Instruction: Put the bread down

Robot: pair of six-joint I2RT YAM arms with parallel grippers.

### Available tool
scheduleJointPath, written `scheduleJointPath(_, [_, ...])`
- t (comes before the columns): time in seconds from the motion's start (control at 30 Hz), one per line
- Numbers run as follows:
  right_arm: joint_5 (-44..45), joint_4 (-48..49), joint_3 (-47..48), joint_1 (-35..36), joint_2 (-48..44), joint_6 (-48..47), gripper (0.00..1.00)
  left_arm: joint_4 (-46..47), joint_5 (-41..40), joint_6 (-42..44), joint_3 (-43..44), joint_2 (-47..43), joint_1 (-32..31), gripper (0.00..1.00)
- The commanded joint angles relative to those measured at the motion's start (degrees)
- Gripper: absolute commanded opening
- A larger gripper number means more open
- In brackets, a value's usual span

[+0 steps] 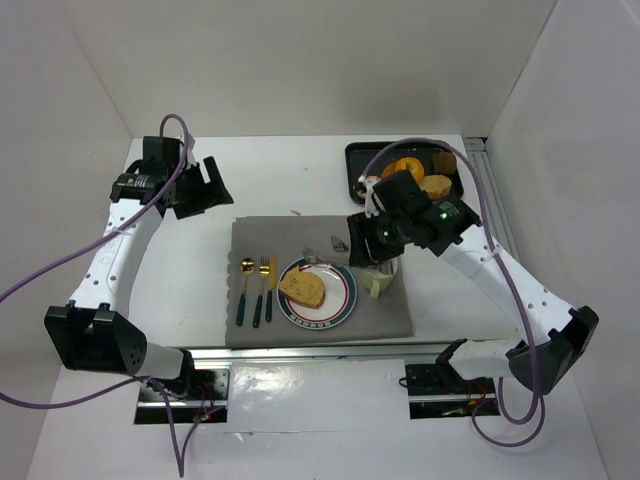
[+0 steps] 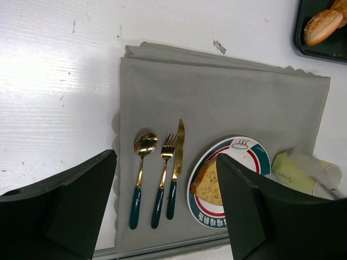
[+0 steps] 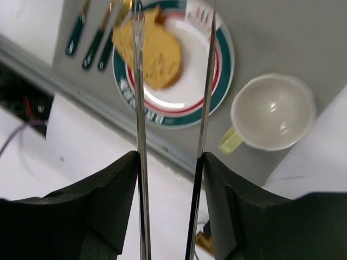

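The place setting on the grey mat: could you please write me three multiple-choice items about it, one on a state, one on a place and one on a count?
1. The cup is:
A. empty
B. full of dark liquid
C. covered by a lid

2. The bread slice lies:
A. in the cup
B. on the plate
C. on the floor

3. How many pieces of cutlery lie left of the plate?
A. one
B. three
C. five

Answers:
1. A, since the right wrist view looks straight down into its bare white inside.
2. B, since the slice rests inside the plate's striped rim.
3. B, since a spoon, a fork and a knife lie side by side.
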Motion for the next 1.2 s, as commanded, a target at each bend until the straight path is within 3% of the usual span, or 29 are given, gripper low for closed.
scheduleJointPath(0.0, [10.74,0.98,8.45,-0.75,-0.72,0.31,0.57,2.03,1.06,-0.9,-0.24,-1.48,0.37,0.87])
scheduleJointPath(0.23, [34.75,8.18,11.73,-11.02,3.58,7.17,0.51,2.03,1.59,-0.38,-0.24,-0.95,0.37,0.87])
scheduleJointPath(0.37, [30.22,19.76,8.47,-26.81,5.6,7.44,0.51,2.03,1.59,0.14,0.28,-0.34,0.37,0.87])
scheduleJointPath(0.47, [26.78,22.43,10.13,-33.34,11.13,5.59,0.51,2.03,2.21,0.68,0.9,0.37,0.37,0.87])
scheduleJointPath(0.73, [22.48,24.98,18.47,-39.52,25.98,3.92,0.53,2.03,2.21,0.68,1.43,2.12,0.37,0.87])
scheduleJointPath(1.17, [20.37,25.77,25.07,-42.33,35.58,2.87,0.57,2.03,1.68,0.68,3.81,5.82,0.37,0.87])
